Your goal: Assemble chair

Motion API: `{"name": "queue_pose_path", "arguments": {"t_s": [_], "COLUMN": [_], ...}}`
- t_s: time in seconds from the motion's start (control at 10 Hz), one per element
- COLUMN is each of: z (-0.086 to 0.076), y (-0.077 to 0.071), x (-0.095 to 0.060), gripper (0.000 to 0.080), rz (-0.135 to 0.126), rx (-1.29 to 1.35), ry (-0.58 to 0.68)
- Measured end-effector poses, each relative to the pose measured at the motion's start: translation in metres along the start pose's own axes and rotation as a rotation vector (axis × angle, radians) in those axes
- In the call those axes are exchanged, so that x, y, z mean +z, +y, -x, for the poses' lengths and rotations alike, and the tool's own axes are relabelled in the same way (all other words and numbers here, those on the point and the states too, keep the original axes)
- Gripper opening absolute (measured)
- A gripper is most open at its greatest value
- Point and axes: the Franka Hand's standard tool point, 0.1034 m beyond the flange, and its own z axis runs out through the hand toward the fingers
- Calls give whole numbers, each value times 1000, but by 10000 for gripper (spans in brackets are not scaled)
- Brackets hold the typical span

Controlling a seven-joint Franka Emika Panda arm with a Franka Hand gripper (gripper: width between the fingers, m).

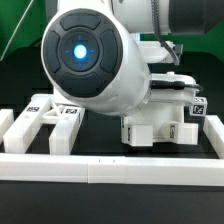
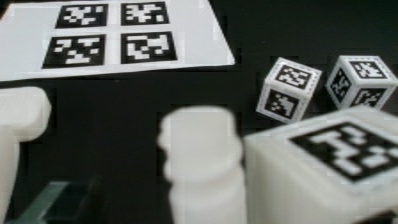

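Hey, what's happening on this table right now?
A robot arm leans low over loose white chair parts behind a white border bar. In the wrist view, two tagged blocks stand near the marker board. The arm's gripper is opening.

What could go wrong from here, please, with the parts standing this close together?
The rounded white post stands close to a large tagged block and two smaller tagged pieces; a careless move may knock one. In the exterior view the arm hides some of the chair parts, so a collision could go unnoticed.
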Motion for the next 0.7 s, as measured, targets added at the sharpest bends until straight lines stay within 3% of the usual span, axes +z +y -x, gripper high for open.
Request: {"name": "queue_pose_path", "arguments": {"t_s": [0.4,0.7], "z": [7,2], "y": [-2,5], "x": [-11,-22], "gripper": [648,649], "rz": [0,-5], "rx": [-7,-29], "ry": [27,77]}}
